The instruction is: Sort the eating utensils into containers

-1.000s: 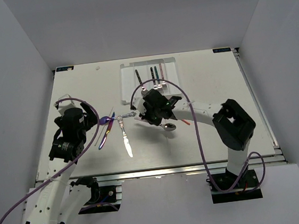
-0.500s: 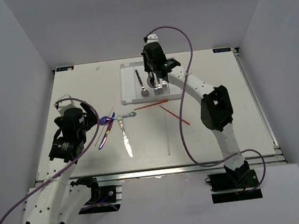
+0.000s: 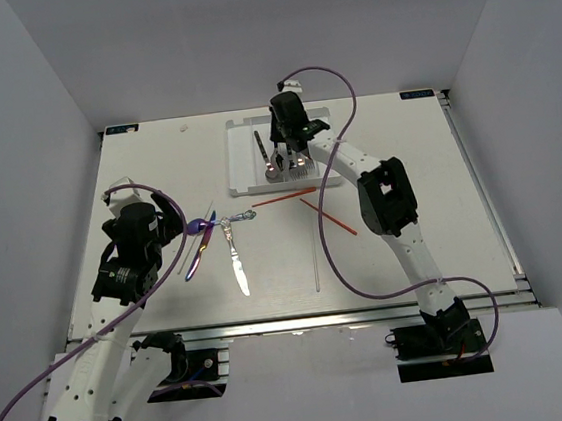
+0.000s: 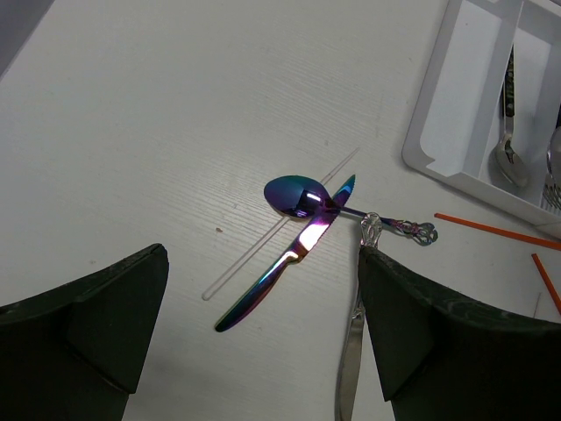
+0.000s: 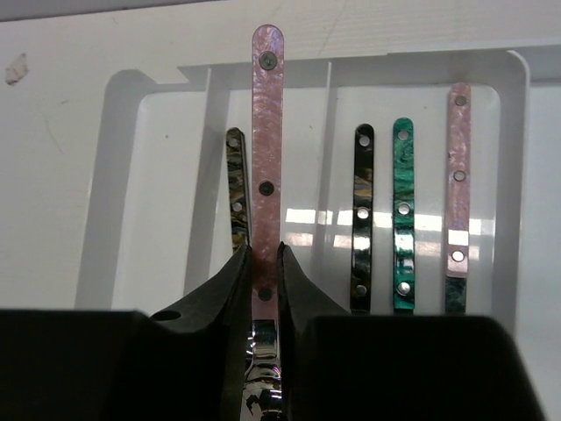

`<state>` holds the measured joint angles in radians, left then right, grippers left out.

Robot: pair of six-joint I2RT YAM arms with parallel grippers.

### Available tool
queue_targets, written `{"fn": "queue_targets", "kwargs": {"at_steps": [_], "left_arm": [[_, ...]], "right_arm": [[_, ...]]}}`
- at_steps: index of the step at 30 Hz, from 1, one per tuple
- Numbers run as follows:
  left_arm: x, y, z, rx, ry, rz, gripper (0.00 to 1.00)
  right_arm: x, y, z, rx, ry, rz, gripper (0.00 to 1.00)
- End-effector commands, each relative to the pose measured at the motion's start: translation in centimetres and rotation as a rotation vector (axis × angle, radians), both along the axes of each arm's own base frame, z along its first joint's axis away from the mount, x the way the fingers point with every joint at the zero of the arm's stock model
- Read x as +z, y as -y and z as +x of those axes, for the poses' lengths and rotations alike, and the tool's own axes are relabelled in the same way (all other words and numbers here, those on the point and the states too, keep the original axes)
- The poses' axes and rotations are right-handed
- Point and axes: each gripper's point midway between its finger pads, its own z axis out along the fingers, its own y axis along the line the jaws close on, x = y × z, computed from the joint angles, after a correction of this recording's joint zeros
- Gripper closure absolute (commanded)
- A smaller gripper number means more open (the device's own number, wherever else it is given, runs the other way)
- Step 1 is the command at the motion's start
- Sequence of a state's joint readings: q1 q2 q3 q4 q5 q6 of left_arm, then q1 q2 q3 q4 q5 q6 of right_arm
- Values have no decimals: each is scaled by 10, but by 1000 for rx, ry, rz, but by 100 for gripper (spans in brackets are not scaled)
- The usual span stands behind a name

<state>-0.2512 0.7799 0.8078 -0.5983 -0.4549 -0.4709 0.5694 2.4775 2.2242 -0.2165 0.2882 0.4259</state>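
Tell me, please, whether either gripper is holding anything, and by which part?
The right gripper pinches the pink-handled utensil low on its handle, by the metal neck. The left gripper is open and empty.

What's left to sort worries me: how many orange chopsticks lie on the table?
2. The crosswise chopstick lies right in front of the tray; the slanted chopstick, nearer and rightward. The right arm may hide others.

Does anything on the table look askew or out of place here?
One tangle: left of the tray, a purple spoon and purple knife lie crossed over a clear stick, with a silver knife butting against them. Two orange sticks lie splayed nearby.
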Motion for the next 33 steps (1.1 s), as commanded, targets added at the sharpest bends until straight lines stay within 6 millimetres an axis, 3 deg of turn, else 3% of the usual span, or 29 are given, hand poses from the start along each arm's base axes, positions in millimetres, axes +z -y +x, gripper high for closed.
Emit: {"fn": "queue_targets", "kwargs": {"at_steps": [1, 10, 11, 13, 15, 19, 21, 22, 24, 25, 26, 27, 28, 30, 31, 33], "left_arm": [[-1, 3, 1, -15, 2, -3, 2], [1, 4, 1, -25, 6, -7, 2], [1, 4, 1, -25, 9, -7, 2], [1, 4, 1, -23, 7, -6, 2], [2, 4, 1, -25, 10, -8, 2], [3, 4, 0, -25, 15, -9, 2], [4, 4, 0, -26, 18, -10, 2], [3, 4, 0, -25, 15, -9, 2], [3, 4, 0, -22, 14, -7, 2], [3, 3, 0, -17, 13, -6, 2], [4, 2, 0, -15, 15, -6, 2], [4, 2, -1, -12, 15, -3, 2], [4, 1, -1, -9, 16, -3, 2], [6, -2, -2, 4, 21, 1, 2], [7, -3, -3, 12, 24, 1, 2], [9, -7, -4, 33, 29, 7, 2]], "right_arm": [[59, -18, 13, 8, 139, 131, 100], [38, -29, 15, 42, 114, 138, 100], [40, -30, 16, 47, 120, 143, 95], [44, -35, 15, 73, 121, 155, 74], [52, -39, 13, 92, 132, 163, 45], [82, -34, 7, 85, 173, 137, 29], [90, -30, 4, 88, 183, 121, 13], [107, -30, -2, 95, 202, 125, 11], [111, -26, -13, 85, 201, 53, 11], [115, -38, -36, 105, 200, 12, 11], [110, -34, -47, 83, 204, -66, 11], [125, -36, -64, 86, 222, -78, 11], [95, -50, -94, 126, 170, -131, 11], [81, -58, -126, 145, 133, -142, 11], [68, -65, -157, 181, 101, -158, 11], [61, -81, -193, 223, 86, -157, 12]]}}
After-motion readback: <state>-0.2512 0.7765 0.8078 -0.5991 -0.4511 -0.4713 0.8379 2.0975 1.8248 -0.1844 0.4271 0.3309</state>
